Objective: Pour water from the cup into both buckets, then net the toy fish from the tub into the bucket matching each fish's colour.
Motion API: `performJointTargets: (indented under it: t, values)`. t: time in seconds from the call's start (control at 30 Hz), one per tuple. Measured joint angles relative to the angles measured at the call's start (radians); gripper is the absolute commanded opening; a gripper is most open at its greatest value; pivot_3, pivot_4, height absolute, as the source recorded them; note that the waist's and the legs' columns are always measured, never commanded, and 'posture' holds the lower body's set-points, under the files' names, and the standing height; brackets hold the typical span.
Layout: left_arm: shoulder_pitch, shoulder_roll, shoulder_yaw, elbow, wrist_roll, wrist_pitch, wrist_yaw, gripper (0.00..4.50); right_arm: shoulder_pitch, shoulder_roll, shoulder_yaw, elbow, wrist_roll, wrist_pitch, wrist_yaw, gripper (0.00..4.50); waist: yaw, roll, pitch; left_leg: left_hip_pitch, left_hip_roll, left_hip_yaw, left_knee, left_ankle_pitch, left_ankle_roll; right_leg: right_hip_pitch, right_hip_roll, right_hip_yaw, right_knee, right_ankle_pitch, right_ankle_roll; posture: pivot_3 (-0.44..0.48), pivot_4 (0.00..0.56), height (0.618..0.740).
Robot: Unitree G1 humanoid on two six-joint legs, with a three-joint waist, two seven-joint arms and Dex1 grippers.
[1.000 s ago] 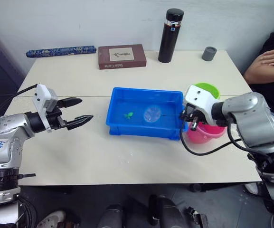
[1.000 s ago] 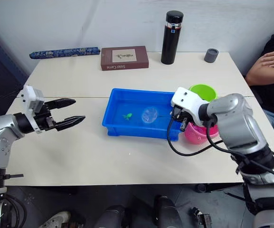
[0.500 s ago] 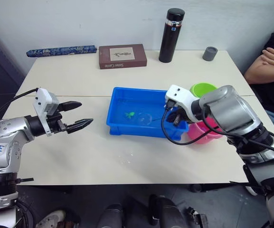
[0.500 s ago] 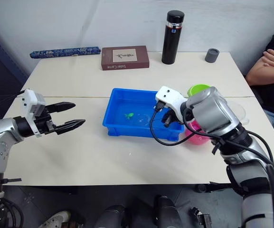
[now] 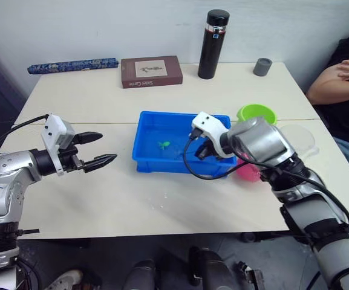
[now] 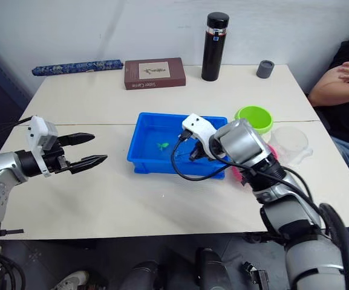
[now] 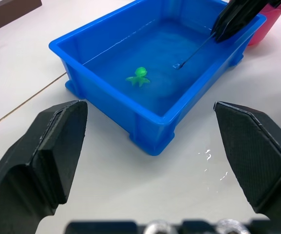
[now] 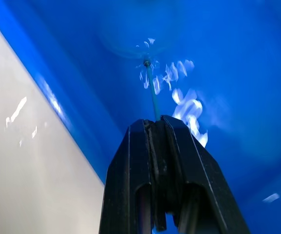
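The small round hoop net with its light blue rim and thin dark straight handle point(image 7: 194, 52) looks very light. The handle reads as stiff but slim enough to twist or slip between flat fingers, so the sound place to hold it is near the handle's far end, squeezed firmly. Its mesh seems soft and will drag a little through water. The single green plastic toy fish point(image 7: 139, 77) floating in the shallow rectangular bright blue plastic tub point(image 5: 156, 162) is tiny and probably slick when wet, likely to drift away from a fast sweep.

The right end effector point(image 5: 203, 149) hangs over the tub's near right part, its two black fingers pressed together on the net's handle. The handle slants down into the water and the hoop is under the surface towards the tub's middle, apart from the fish. The left end effector point(image 5: 97, 150) hovers over the tabletop point(image 5: 101, 199) left of the tub, fingers spread wide and holding nothing.

The lime green round plastic bucket point(image 6: 254, 117) stands just right of the tub. The pink bucket point(image 5: 248, 171) sits beside it, partly behind the right arm. The wide clear plastic cup point(image 6: 290, 142) rests further right.
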Motion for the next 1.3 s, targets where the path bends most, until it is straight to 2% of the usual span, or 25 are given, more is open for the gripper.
performJointTargets:
  t: [0.23,0.57,0.83,1.1,1.3]
  values:
    - [-0.001,0.002,0.000,-0.002,-0.001,0.003,0.000,4.48,0.000,0.018,-0.082,0.015,0.034,-0.019,-0.049,0.00,0.000,0.000,0.000,0.000,0.000,0.000,0.000,0.000,0.000,0.000,0.000,0.000,0.000,0.000,0.000,0.000,0.150,0.740]
    - [-0.066,-0.004,-0.021,0.018,-0.001,-0.012,-0.004,4.48,0.007,-0.010,-0.191,-0.140,0.161,0.103,-0.051,0.00,0.002,0.000,0.000,-0.001,0.000,0.000,0.000,0.000,0.000,0.000,0.000,0.000,-0.001,0.000,0.000,0.000,0.150,0.740]
    - [-0.127,-0.024,-0.069,0.075,0.007,-0.040,-0.028,4.48,0.106,-0.120,-0.273,-0.278,0.238,0.140,-0.064,0.00,0.004,0.000,0.000,-0.002,0.000,-0.001,-0.001,0.000,0.000,0.000,0.000,0.000,-0.003,0.000,0.000,0.000,0.150,0.740]
    - [-0.233,-0.043,-0.103,0.141,0.012,-0.069,-0.054,4.48,0.210,-0.251,-0.515,-0.418,0.319,0.168,-0.096,0.00,0.007,0.000,0.000,-0.003,0.000,-0.001,-0.001,0.000,0.000,-0.001,0.000,-0.001,-0.004,0.000,0.000,0.000,0.150,0.740]
    - [-0.301,-0.062,-0.141,0.228,0.040,-0.109,-0.085,4.48,0.273,-0.375,-0.657,-0.414,0.326,0.158,-0.144,0.00,0.007,0.000,0.000,-0.003,0.000,-0.001,-0.001,0.000,0.000,-0.001,0.000,-0.001,-0.004,0.000,0.001,0.000,0.150,0.740]
